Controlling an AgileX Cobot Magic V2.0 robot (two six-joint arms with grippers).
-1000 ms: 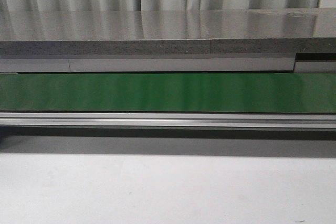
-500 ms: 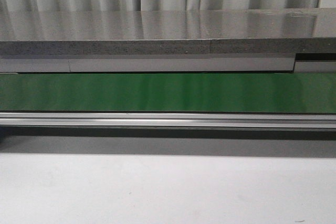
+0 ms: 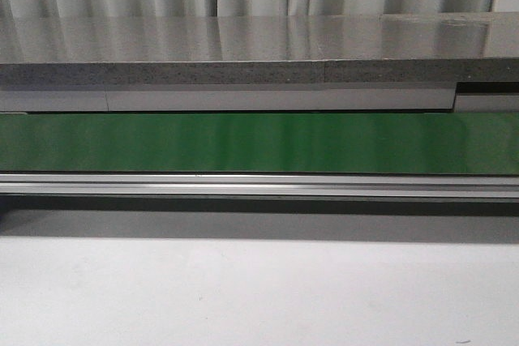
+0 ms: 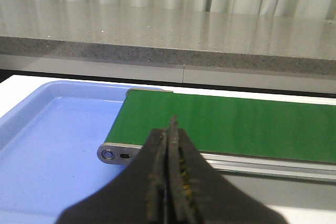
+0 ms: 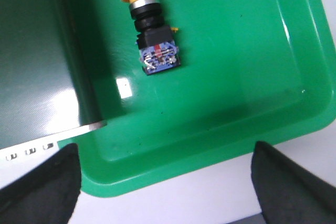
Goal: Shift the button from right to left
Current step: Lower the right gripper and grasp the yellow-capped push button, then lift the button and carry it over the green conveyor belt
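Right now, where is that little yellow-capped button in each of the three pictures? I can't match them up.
Front view: not in it; only the green belt and bare tabletop show.
Left wrist view: not in it; the belt's end sits over a blue tray.
Right wrist view: the button lies on its side in a green tray, beside the belt.
Shared landmark: the green belt, seen in all three.

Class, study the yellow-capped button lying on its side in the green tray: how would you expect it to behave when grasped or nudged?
The button looks rigid, so it should probably hold its shape when squeezed. Its round yellow cap and cylindrical neck may let it roll or pivot if pushed. The glossy green tray suggests it could slide easily.
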